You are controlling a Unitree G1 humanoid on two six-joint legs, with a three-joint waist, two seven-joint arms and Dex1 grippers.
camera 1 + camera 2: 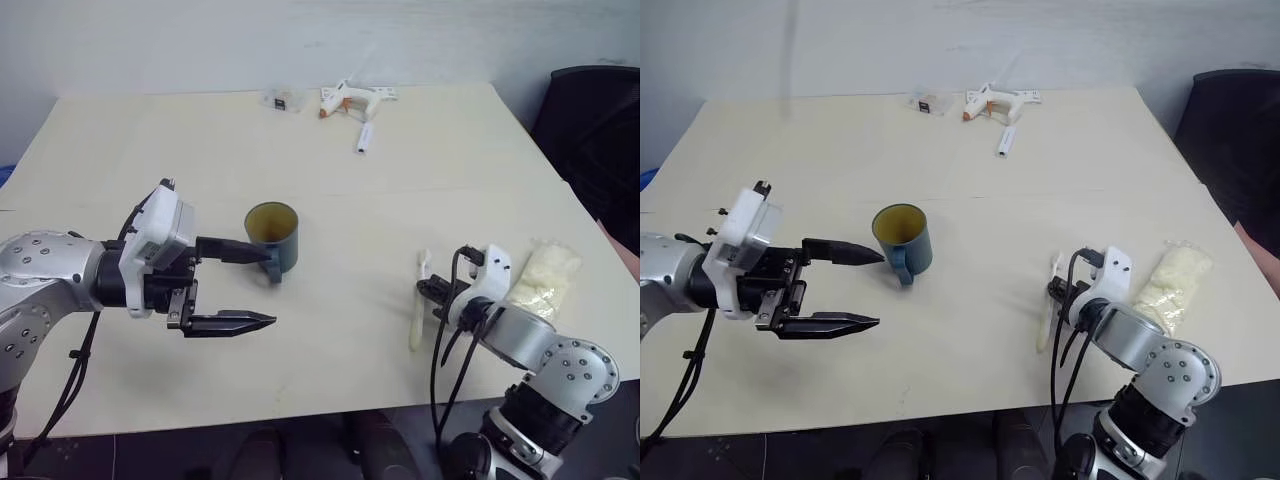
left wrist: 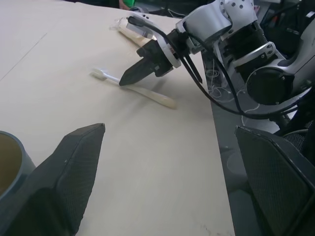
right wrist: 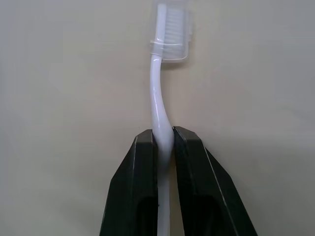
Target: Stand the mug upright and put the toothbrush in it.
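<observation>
Mug (image 1: 273, 236) of dark teal-blue glaze, cylindrical with a loop handle and a yellowish inside, stands upright a little left of the middle of the pale cream table (image 1: 330, 330), its mouth facing up and its handle turned toward the table's near edge. Just left of it hangs the left gripper (image 1: 255, 286), two black fingers spread wide and holding nothing; the farther finger's tip lies just beside the mug near its handle, though whether it touches cannot be told, and the nearer finger hangs over bare table. To the right, near the front edge, lies the slim white plastic toothbrush (image 3: 158, 101), flat on the table with its small bristle head, under a clear cap, pointing away from the robot and its handle running toward the front edge. The right gripper (image 3: 165, 140) is closed on the toothbrush's handle partway along it, a black finger pressed against each side, with the brush resting on the table surface. Right of that arm sits a clear bag of pale yellowish crumbly stuff (image 1: 543, 275). At the far edge lie a white glue gun with an orange tip (image 1: 350, 98) and a short white tube (image 1: 365, 137).
</observation>
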